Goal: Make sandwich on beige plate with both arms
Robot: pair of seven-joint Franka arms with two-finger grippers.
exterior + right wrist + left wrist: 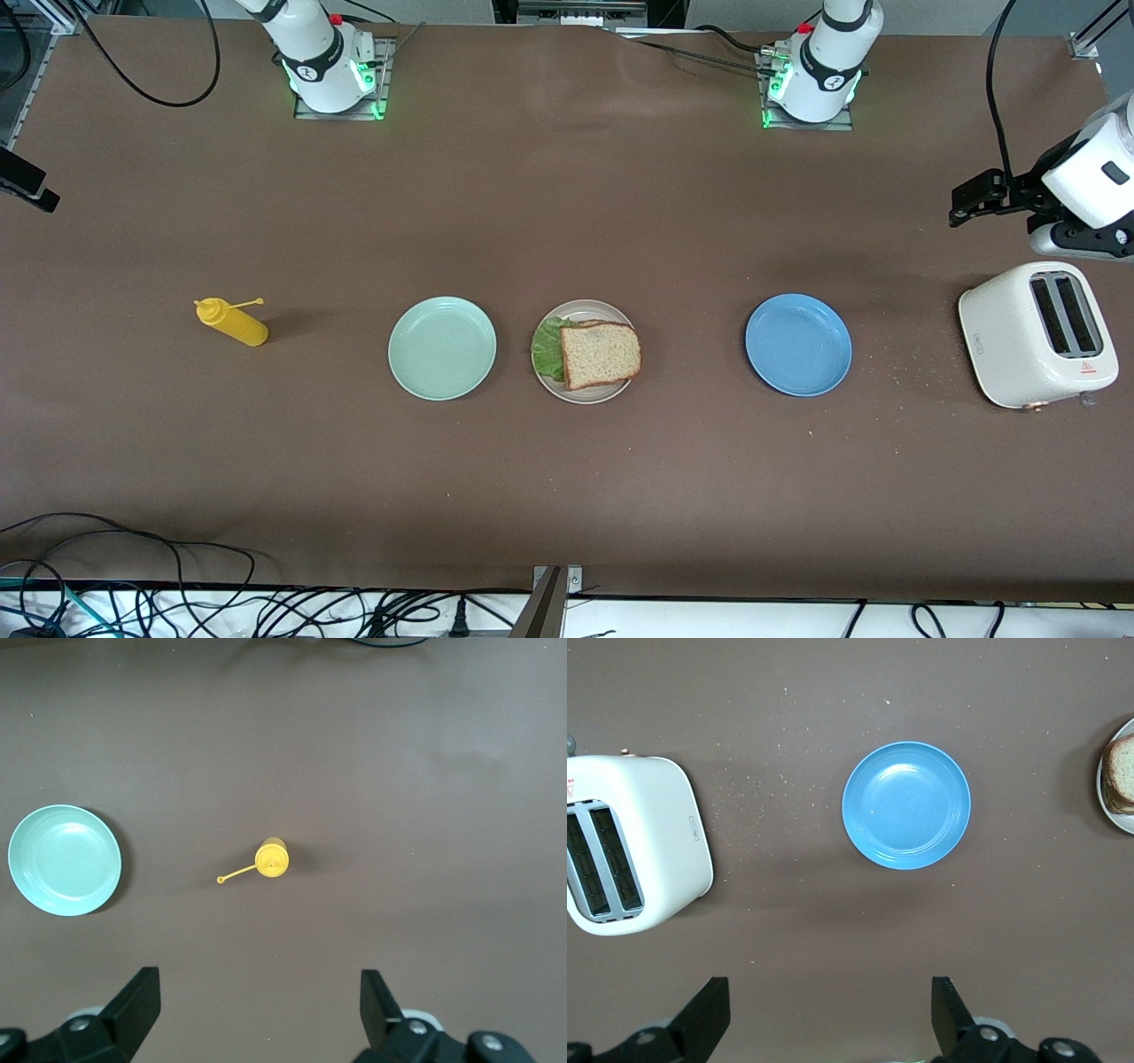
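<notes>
cables [177,602] trail along the table [567,496] edge nearest the front camera, and a wide strip of bare brown top lies between them and the row of dishes. another bare stretch runs from the row up to the two arm bases.

left gripper [833,1014] hangs high over the left arm's end of the table, above bare top near the toaster [1036,335] and blue plate [798,345], fingers [709,1010] spread wide apart, holding nothing. right gripper [257,1010] is mostly out of the front view; its wrist view looks straight down on the yellow bottle [272,858] and mint plate [64,859], fingers equally wide and empty.

sandwich [595,353] sits on the beige plate [585,396] at the middle of the row, between the mint and blue plates and touching neither. its top slice is speckled tan with a darker crust, lying flat and a little askew; ruffled green lettuce [547,347] pokes out from under it toward the mint plate. crumbs [904,363] dot the table between blue plate and toaster.
</notes>
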